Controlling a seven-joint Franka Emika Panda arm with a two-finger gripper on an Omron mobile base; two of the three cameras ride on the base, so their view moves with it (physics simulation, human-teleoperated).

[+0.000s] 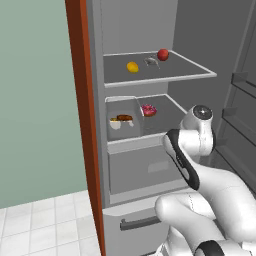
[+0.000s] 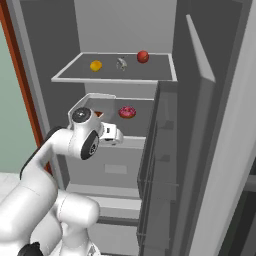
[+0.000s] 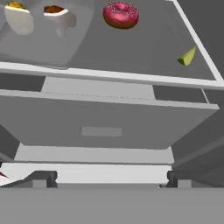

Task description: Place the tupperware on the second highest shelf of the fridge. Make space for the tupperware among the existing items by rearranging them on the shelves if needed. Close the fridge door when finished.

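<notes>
The clear tupperware [image 1: 121, 121] sits on the fridge [image 1: 140, 30] shelf below the top one, left of the pink doughnut [image 1: 148, 110], with the yellow fruit [image 1: 132, 67] and apple [image 1: 162, 54] above, while the gripper [image 3: 109, 177] hangs before that shelf, jaws spread.

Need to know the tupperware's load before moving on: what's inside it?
The clear tupperware on the lower shelf holds brown, yellow and white food. Its translucent walls blur the pieces, so exact items can't be told.
</notes>
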